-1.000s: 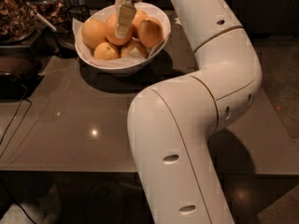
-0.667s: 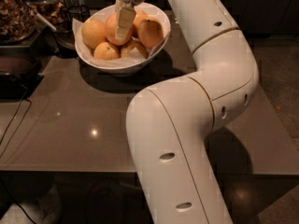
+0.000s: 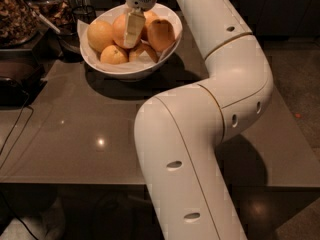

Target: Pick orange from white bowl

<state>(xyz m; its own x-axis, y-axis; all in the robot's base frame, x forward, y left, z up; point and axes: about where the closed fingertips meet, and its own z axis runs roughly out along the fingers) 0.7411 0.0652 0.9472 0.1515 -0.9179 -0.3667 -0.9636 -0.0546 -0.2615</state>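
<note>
The white bowl [image 3: 131, 72] stands at the back of the grey table [image 3: 75, 134], lined with white paper and holding several oranges. My gripper [image 3: 132, 29] reaches down into the bowl from above. It lies against a large orange [image 3: 119, 30] in the middle of the pile. Other oranges lie on the left [image 3: 99, 34], on the right [image 3: 161, 34] and at the front [image 3: 114, 55]. My white arm [image 3: 220, 84] loops across the right half of the view.
Glass containers of brown snacks [image 3: 17, 14] and a dark tray stand at the back left, close to the bowl. A black cable [image 3: 15, 129] runs over the table's left side. The table's front edge [image 3: 65, 183] crosses low in the view.
The arm's elbow has shifted slightly. The gripper has moved down a little at the same large orange, and the bowl and other oranges have not moved.
</note>
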